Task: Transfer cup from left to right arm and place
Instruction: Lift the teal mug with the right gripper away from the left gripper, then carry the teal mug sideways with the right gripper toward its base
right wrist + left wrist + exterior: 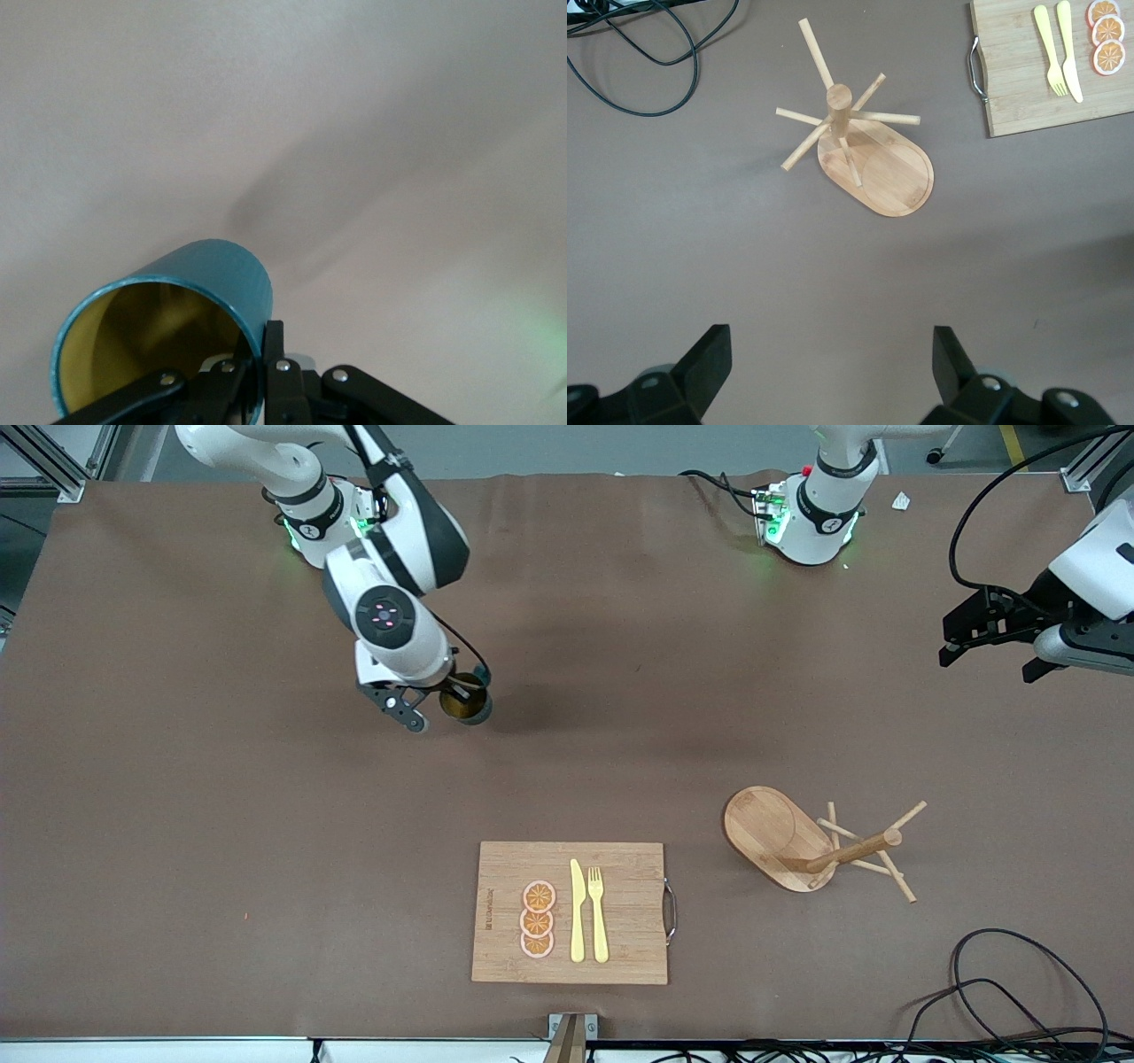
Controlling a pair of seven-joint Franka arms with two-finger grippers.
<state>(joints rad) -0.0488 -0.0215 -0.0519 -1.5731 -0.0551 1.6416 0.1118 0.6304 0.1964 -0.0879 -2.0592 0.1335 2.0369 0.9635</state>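
Observation:
The teal cup [467, 702] with its mustard-yellow inside is held by my right gripper [447, 695], shut on the cup's rim, above the brown table toward the right arm's end. In the right wrist view the cup [177, 328] lies tilted with its mouth toward the camera, and one finger [274, 350] presses the outside of the wall while the other is inside. My left gripper [988, 642] is open and empty, up in the air over the left arm's end of the table. Its fingers [709, 359] stand wide apart in the left wrist view.
A wooden peg rack [819, 846] with an oval base stands upright on the table, also in the left wrist view [864, 146]. A bamboo cutting board [571, 912] carries a yellow knife, fork and orange slices. Black cables [1019, 992] lie by the table's front corner.

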